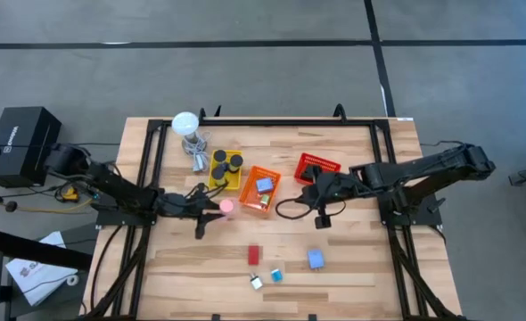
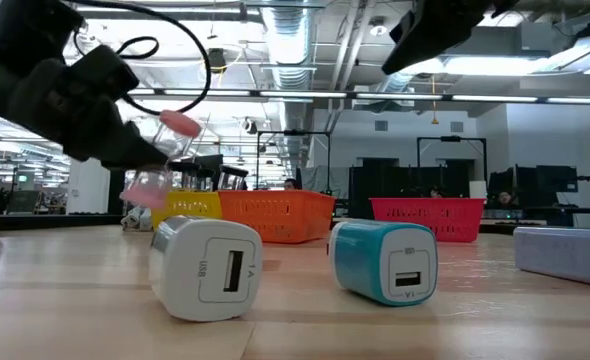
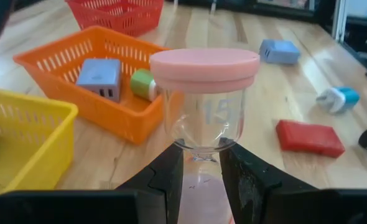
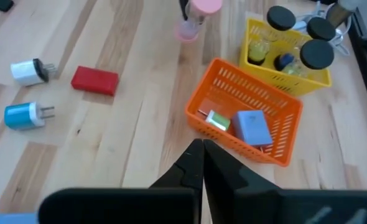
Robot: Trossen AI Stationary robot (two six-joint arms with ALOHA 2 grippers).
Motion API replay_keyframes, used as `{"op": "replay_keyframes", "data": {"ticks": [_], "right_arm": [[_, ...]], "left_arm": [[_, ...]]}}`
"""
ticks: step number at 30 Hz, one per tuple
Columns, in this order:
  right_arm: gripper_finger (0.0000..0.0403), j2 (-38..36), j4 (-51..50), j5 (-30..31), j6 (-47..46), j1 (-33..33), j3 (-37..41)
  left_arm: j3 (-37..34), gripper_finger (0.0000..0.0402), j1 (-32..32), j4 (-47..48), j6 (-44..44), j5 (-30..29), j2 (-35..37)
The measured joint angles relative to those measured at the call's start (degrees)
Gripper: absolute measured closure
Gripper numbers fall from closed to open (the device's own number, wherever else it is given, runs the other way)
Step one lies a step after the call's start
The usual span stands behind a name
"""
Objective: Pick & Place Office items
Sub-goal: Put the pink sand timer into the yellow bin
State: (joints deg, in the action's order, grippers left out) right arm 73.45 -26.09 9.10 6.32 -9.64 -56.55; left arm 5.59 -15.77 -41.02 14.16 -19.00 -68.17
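Observation:
My left gripper (image 1: pixel 217 207) is shut on a clear hourglass with pink caps (image 1: pixel 227 207), just on the near-left side of the orange basket (image 1: pixel 259 189). The hourglass also shows in the low view (image 2: pixel 165 155) and the right wrist view (image 4: pixel 196 17). My right gripper (image 4: pixel 199 155) is shut and empty, hovering right of the orange basket. Loose on the table lie a red flat block (image 1: pixel 254 255), a white charger (image 1: pixel 257 282), a teal charger (image 1: pixel 276 275) and a light-blue block (image 1: pixel 316 259). My left gripper pinches the hourglass at its narrow waist (image 3: pixel 202 153) between the two fingers, coming roughly level from the table's left. The hourglass stands tilted in the hold, pink sand in its lower bulb. In the low view its lower cap (image 2: pixel 147 190) sits above the table line.
The yellow basket (image 1: pixel 217 178) holds black-capped timers. The orange basket holds a light-blue block (image 3: pixel 100 78) and a green-white charger (image 3: pixel 144 84). A red basket (image 1: pixel 316 167) sits farther right, and a white round-headed stand (image 1: pixel 185 125) at the far left. Bare wood lies along the near edge.

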Motion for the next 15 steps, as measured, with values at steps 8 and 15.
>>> {"op": "replay_keyframes", "data": {"ticks": [8, 15], "right_arm": [[0.0402, 0.0, 1.77, -0.02, -0.77, 0.49, 0.0], [0.0402, 0.0, 1.88, -0.02, -0.76, 0.48, 0.0]], "left_arm": [[-0.13, 0.0306, 0.02, -0.44, -0.19, -1.28, -3.34], [-0.13, 0.0306, 0.02, -9.78, -1.27, -2.32, -10.12]]}}
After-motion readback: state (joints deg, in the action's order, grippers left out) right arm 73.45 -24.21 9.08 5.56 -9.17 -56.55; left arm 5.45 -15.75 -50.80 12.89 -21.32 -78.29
